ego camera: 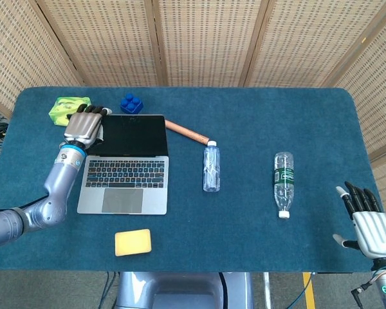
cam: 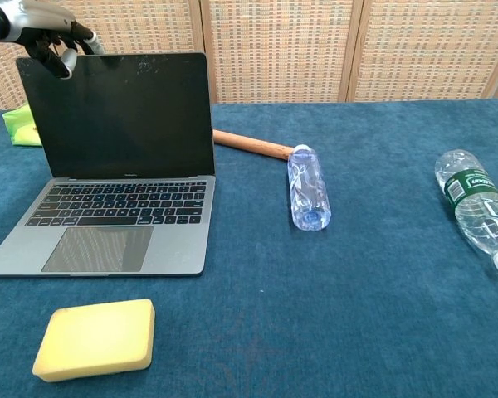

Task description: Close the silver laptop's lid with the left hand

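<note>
The silver laptop (ego camera: 125, 174) (cam: 116, 199) stands open at the table's left, its dark screen upright. My left hand (ego camera: 83, 123) (cam: 46, 25) sits at the lid's top left corner, its fingers hooked over the upper edge of the screen. Nothing is gripped; the fingers rest on the lid. My right hand (ego camera: 370, 222) hovers at the table's front right corner with its fingers spread, holding nothing. It does not show in the chest view.
A blue block (ego camera: 132, 102) and a green packet (ego camera: 65, 107) lie behind the laptop. A wooden rod (ego camera: 186, 132), a clear bottle (ego camera: 211, 167) and a green-labelled bottle (ego camera: 283, 183) lie to its right. A yellow sponge (ego camera: 132, 242) sits near the front edge.
</note>
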Action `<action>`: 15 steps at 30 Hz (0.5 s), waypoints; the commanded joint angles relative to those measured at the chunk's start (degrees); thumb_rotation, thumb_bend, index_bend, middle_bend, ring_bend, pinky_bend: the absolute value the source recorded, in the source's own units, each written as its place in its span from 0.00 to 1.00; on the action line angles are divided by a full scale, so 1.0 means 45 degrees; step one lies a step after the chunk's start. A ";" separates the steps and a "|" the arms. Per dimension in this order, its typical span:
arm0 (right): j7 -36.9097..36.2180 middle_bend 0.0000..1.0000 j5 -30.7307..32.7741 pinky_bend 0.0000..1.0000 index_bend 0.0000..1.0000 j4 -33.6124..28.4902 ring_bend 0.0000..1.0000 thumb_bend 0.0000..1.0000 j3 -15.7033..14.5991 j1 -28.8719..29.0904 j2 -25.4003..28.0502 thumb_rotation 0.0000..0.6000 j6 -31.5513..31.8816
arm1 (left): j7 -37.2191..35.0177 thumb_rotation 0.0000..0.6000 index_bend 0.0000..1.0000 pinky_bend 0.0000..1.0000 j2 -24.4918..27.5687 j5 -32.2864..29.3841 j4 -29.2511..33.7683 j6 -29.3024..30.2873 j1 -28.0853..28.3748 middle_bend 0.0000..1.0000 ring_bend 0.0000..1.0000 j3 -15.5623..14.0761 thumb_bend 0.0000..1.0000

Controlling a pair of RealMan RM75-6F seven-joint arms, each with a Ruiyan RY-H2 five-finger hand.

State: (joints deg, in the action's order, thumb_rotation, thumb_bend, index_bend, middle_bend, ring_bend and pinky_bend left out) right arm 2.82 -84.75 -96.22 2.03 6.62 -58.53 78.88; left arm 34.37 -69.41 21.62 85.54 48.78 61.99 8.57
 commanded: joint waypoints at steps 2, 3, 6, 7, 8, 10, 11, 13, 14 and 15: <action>-0.0004 0.00 0.0006 0.00 0.00 -0.0004 0.00 0.00 -0.0006 -0.0009 0.0017 1.00 0.0004 | -0.0032 1.00 0.21 0.08 0.0135 0.0074 0.0195 0.0018 -0.0013 0.19 0.14 0.0004 0.84; -0.0006 0.00 0.0001 0.00 0.00 -0.0015 0.00 0.00 -0.0003 0.0000 0.0023 1.00 -0.0005 | -0.0052 1.00 0.22 0.08 0.0178 0.0121 0.0261 0.0034 -0.0023 0.20 0.15 0.0010 0.85; 0.0022 0.00 0.0010 0.00 0.00 -0.0028 0.00 0.00 -0.0019 0.0024 0.0030 1.00 -0.0072 | -0.0272 1.00 0.23 0.10 0.0385 0.0235 0.0548 0.0066 -0.0091 0.21 0.16 0.0126 0.85; 0.0037 0.00 0.0019 0.00 0.00 -0.0034 0.00 0.00 -0.0025 0.0022 0.0026 1.00 -0.0079 | -0.0332 1.00 0.23 0.10 0.0490 0.0312 0.0656 0.0074 -0.0123 0.22 0.16 0.0144 0.85; 0.0045 0.00 0.0025 0.00 0.00 -0.0041 0.00 0.00 -0.0022 0.0020 0.0027 1.00 -0.0076 | -0.0360 1.00 0.24 0.11 0.0560 0.0376 0.0723 0.0081 -0.0139 0.23 0.17 0.0150 0.85; 0.0045 0.00 0.0036 0.00 0.00 -0.0063 0.00 0.00 -0.0002 0.0011 0.0036 1.00 -0.0036 | -0.0507 1.00 0.24 0.11 0.0736 0.0448 0.0927 0.0067 -0.0204 0.24 0.18 0.0198 0.85; 0.0054 0.00 0.0038 0.00 0.00 -0.0076 0.00 0.00 -0.0007 0.0007 0.0042 1.00 -0.0036 | -0.0570 1.00 0.25 0.12 0.0818 0.0499 0.1013 0.0044 -0.0236 0.24 0.18 0.0208 0.85; 0.0073 0.00 0.0046 0.00 0.00 -0.0099 0.00 0.00 -0.0014 0.0003 0.0053 1.00 -0.0043 | -0.0673 1.00 0.25 0.12 0.0952 0.0626 0.1178 0.0014 -0.0292 0.26 0.19 0.0203 0.86; 0.0079 0.00 0.0042 0.00 0.00 -0.0109 0.00 0.00 -0.0016 0.0004 0.0057 1.00 -0.0044 | -0.0715 1.00 0.26 0.13 0.0990 0.0687 0.1230 0.0015 -0.0315 0.27 0.20 0.0200 0.86; 0.0083 0.00 0.0032 0.00 0.00 -0.0122 0.00 0.00 -0.0020 0.0002 0.0059 1.00 -0.0039 | -0.0753 1.00 0.26 0.14 0.1025 0.0751 0.1276 0.0018 -0.0334 0.28 0.21 0.0199 0.86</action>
State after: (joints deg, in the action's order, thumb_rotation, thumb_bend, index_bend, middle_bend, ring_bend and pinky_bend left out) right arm 3.19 -84.61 -96.76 1.94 6.63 -58.27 78.70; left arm 31.19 -64.95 24.78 91.07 48.89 60.63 9.44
